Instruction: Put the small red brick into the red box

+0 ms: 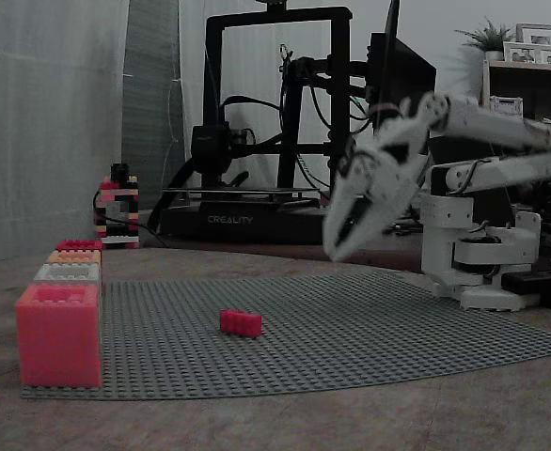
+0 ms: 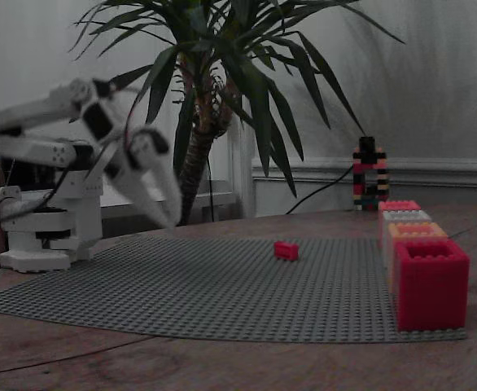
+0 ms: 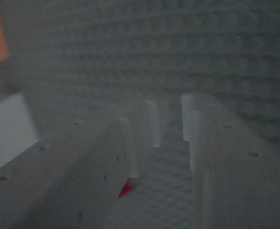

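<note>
Red studded brick [image 1: 241,322] on grey baseplate [image 1: 369,329]

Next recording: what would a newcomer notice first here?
The small red brick lies alone midway on the grey studded baseplate. Above and right of it in a fixed view, the white arm hangs with jaws slightly apart, tilted down. The red box stands at the plate's near left corner, heading a row of boxes.
</note>
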